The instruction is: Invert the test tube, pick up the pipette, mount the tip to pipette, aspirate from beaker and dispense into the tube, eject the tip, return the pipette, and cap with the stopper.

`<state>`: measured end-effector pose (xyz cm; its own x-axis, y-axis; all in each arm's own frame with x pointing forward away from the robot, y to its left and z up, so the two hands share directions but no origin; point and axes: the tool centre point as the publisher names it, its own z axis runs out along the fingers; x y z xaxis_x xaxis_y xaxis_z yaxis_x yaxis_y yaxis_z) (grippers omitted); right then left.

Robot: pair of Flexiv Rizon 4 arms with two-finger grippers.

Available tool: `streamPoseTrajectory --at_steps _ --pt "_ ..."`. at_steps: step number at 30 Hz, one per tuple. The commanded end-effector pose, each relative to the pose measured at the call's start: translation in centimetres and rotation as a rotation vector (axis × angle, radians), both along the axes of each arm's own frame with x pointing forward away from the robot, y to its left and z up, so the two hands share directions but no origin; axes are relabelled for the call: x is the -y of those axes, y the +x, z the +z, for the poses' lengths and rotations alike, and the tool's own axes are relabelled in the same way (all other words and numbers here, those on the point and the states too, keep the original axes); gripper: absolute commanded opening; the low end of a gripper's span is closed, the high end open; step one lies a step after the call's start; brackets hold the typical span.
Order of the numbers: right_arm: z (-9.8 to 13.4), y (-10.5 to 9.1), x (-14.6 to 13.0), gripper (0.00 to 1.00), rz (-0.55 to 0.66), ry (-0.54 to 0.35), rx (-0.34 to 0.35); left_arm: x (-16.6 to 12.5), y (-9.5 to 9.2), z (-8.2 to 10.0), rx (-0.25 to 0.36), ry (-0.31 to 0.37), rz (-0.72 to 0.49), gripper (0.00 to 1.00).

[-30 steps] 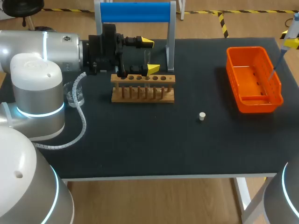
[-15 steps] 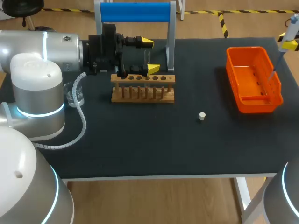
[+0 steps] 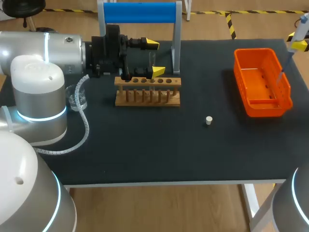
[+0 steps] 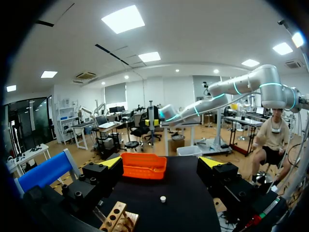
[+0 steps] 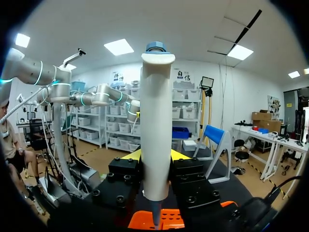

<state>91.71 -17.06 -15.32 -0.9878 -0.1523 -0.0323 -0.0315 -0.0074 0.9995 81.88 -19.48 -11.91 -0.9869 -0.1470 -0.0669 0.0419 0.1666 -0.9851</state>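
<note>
Our pipette (image 3: 301, 28) at the table's right edge has shifted only a touch since the earlier frames; everything else stays put. We count one pipette, one wooden rack (image 3: 147, 92) with six holes, one orange basket (image 3: 264, 109), one white stopper (image 3: 208, 120), one glass beaker (image 3: 77, 98) and one blue-topped stand (image 3: 140, 12).

Our right gripper (image 5: 155, 157) pinches the pipette's white body from both sides, and the thin tip (image 3: 287, 62) hangs over the basket's right wall. Our left gripper (image 3: 155, 57) sits just behind the rack, fingers spread wide and closed on nothing.

The stopper lies alone between rack and basket. The beaker is partly hidden behind our left arm (image 3: 43, 53). The head view cuts off the pipette's top and nearly all of the right gripper. The test tube is hard to make out: only a faint clear shape shows between the left fingers.
</note>
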Motion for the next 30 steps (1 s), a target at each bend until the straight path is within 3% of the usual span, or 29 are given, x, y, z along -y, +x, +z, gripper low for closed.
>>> streamPoseTrajectory --at_steps 1,18,25,30 --pt "-0.2 -0.2 0.1 0.00 -0.003 0.002 0.000 0.0 0.0 0.0 -0.001 0.001 0.000 1.00" --pt "-0.2 -0.2 0.1 0.00 -0.003 0.002 0.000 0.0 0.0 0.0 -0.001 0.001 0.000 1.00" --pt "-0.2 -0.2 0.1 0.00 -0.003 0.002 0.000 3.0 1.7 -0.5 -0.059 -0.004 0.031 1.00" --pt "-0.2 -0.2 0.1 0.00 -0.003 0.002 0.000 6.7 3.1 0.2 -0.074 0.020 0.022 1.00"
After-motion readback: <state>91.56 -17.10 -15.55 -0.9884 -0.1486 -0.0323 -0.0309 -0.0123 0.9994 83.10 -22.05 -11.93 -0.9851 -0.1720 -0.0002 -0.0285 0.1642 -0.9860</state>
